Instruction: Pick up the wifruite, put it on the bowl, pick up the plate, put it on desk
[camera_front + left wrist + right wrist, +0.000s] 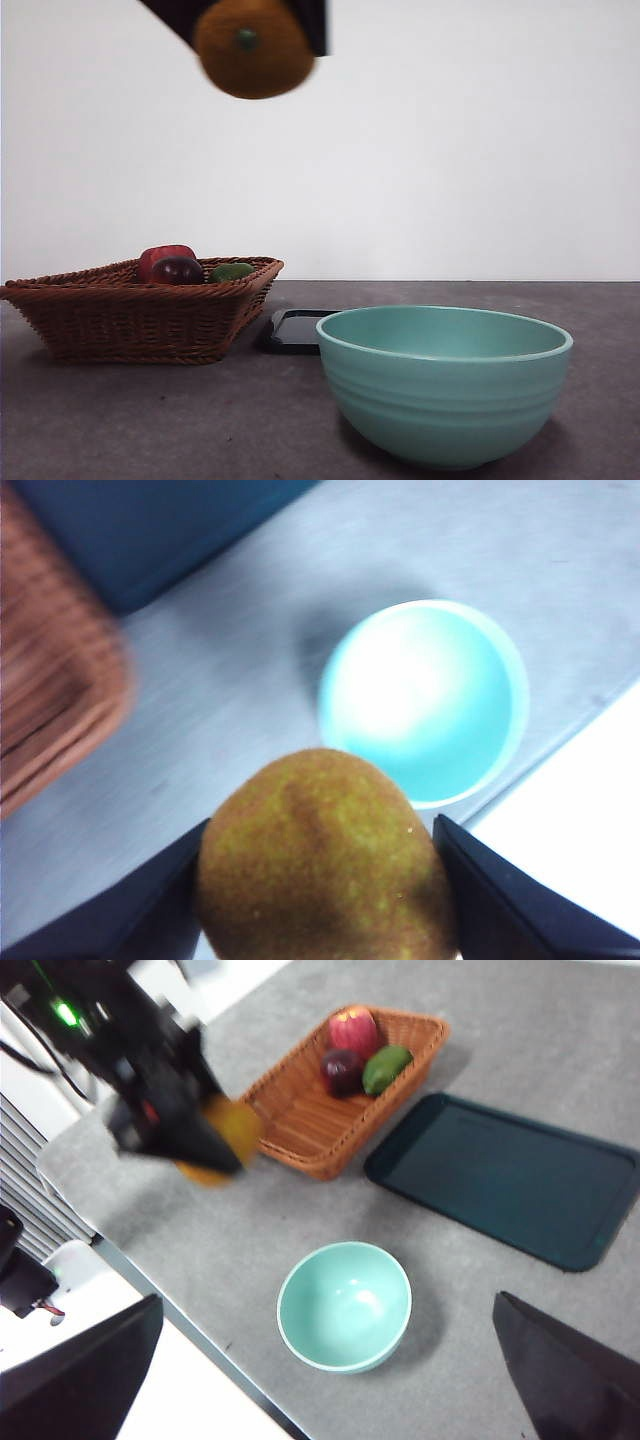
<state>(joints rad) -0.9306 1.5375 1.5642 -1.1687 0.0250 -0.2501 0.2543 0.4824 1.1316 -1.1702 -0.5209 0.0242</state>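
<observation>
Nearest the front camera, the empty bowl (pixel 444 384) waits on the desk (pixel 150 420), while high above and off to one side the left gripper (pixel 322 880) clamps the wifruite (pixel 253 47) between its jaws. Release too early, and the round fruit would likely strike the rim or bounce out and roll. Farther back sit the dark tray (pixel 505 1178) and the wicker basket (pixel 130 310) of other fruit. The right gripper (pixel 330 1380) hangs wide open, empty.

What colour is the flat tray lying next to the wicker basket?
The flat rectangular tray beside the brown wicker basket is dark teal, clearest in the right wrist view.
</observation>
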